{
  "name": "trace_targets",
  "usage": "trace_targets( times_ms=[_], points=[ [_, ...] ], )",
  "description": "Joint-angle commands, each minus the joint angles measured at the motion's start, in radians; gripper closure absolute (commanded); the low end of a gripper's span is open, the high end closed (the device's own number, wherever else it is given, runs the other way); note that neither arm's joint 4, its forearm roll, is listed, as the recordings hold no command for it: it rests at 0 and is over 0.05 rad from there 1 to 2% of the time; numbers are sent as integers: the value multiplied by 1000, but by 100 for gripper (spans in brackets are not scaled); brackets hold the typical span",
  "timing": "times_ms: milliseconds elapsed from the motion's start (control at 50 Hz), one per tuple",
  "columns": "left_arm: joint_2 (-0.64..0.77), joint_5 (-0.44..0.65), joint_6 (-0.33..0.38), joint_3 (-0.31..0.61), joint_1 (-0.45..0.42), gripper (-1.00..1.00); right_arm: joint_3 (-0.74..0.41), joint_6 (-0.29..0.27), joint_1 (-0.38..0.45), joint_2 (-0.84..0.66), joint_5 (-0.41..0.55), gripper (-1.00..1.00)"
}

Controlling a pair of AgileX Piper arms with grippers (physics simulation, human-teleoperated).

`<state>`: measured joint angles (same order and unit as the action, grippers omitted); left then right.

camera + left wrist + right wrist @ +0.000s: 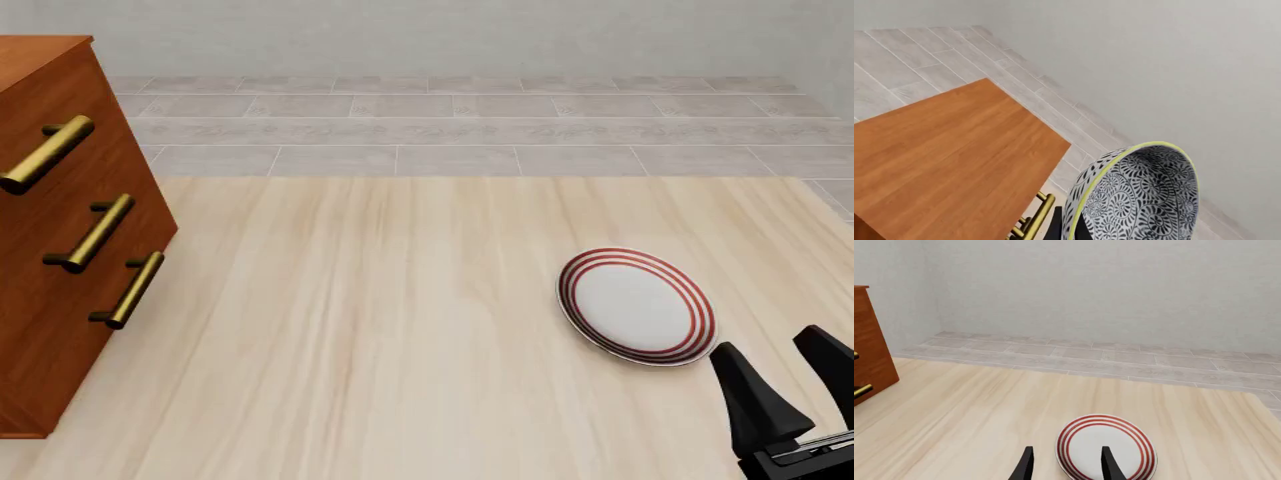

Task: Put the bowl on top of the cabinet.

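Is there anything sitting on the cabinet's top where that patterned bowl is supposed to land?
Nothing visible. In the left wrist view, the bowl is held up beside the cabinet, whose wooden top shows bare. The plate lies on the table.

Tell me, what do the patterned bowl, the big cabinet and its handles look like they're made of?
The bowl looks like glazed ceramic: a smooth surface with a dense dark-and-white floral print and a pale yellow rim. The cabinet looks like reddish-brown wood with visible grain and a satin finish. Its handles look like brushed brass, gold-coloured with a soft sheen.
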<state>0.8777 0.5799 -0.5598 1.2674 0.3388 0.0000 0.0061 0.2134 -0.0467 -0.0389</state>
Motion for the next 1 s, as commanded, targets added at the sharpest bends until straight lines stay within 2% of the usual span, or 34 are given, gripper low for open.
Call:
trace_targets(
  times_ms=[20, 60, 160, 260, 280, 340, 440, 720, 760, 780, 820, 880, 900, 1000],
  points=[
    [16, -36, 42, -21, 76, 100, -1, -5, 3, -1, -1, -100],
    [20, -45, 69, -27, 83, 100, -1, -5, 3, 0, 0, -100],
    [34, -75, 73, -58, 120, 100, -1, -6, 3, -1, -1, -100],
    [41, -93, 70, -79, 134, 100, -1, -5, 3, -1, 0, -100],
    [58, -67, 66, -37, 141, 100, -1, -6, 3, -1, 0, -100],
    [51, -106, 60, -94, 151, 100, -1, -5, 3, -1, -1, -100],
    [64, -121, 50, -103, 167, 100, -1, -6, 3, -1, -1, -100],
    [108, -185, -21, -185, 237, 100, -1, -6, 3, -1, -1, -100],
    [115, -191, -25, -190, 247, 100, -1, -5, 3, -1, -1, -100],
    [126, -160, -31, -153, 249, 100, -1, -5, 3, -1, -1, -100],
    [122, -199, -40, -203, 256, 100, -1, -5, 3, -1, -1, -100],
    [135, -172, -61, -174, 266, 100, -1, -5, 3, 0, 0, -100],
    [132, -212, -62, -220, 270, 100, -1, -5, 3, -1, -1, -100],
    [140, -227, -86, -239, 281, 100, -1, -6, 3, -1, -1, -100]
  ],
)
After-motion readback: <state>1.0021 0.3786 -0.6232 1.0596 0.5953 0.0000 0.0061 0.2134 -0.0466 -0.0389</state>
